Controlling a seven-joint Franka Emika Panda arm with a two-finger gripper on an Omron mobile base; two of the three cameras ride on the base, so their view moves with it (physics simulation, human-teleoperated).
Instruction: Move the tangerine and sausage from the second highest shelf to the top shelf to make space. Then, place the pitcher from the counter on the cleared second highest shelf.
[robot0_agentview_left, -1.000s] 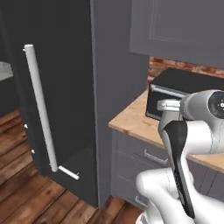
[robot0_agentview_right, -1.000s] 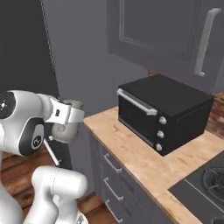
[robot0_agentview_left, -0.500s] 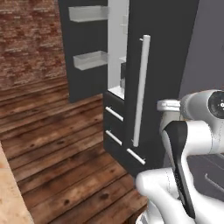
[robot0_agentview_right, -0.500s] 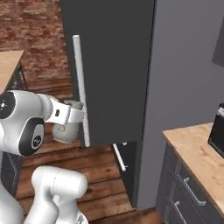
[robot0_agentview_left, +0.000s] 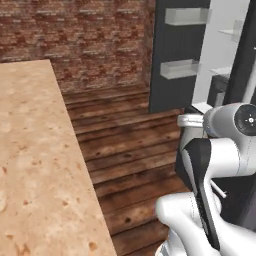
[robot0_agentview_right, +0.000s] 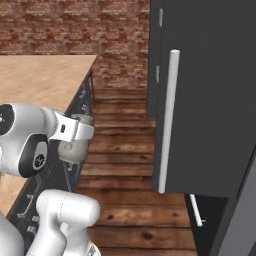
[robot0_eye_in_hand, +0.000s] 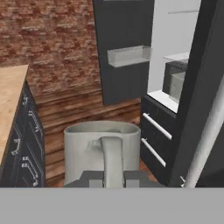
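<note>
Left base view, left to right: tan wooden bench (robot0_agentview_left: 35, 150) along the left edge, plank floor (robot0_agentview_left: 125, 150) beside it, brick wall (robot0_agentview_left: 75, 40) behind. Open fridge door (robot0_agentview_left: 175, 50) with two pale door bins, white fridge interior (robot0_agentview_left: 225, 45) to its right. White arm at lower right.

Right base view: bench (robot0_agentview_right: 40, 75) at left, dark drawer fronts along its near edge. Pitcher (robot0_agentview_right: 72, 150) hangs below the wrist, off the bench, over the floor (robot0_agentview_right: 125, 150). Dark fridge door (robot0_agentview_right: 210, 90) with long pale handle (robot0_agentview_right: 167, 120) at right.

Hand view: bench edge (robot0_eye_in_hand: 11, 100) and drawers at left. Pitcher (robot0_eye_in_hand: 103, 153) in the centre, grey, rim up, handle facing the camera. Fingers (robot0_eye_in_hand: 113, 179) clenched on that handle, one pad each side. Right of it, fridge lower drawers (robot0_eye_in_hand: 157, 135) with slim handles, a glass shelf (robot0_eye_in_hand: 179, 57) inside; which shelf, cannot tell. Door handle (robot0_eye_in_hand: 208, 140) at far right.
</note>
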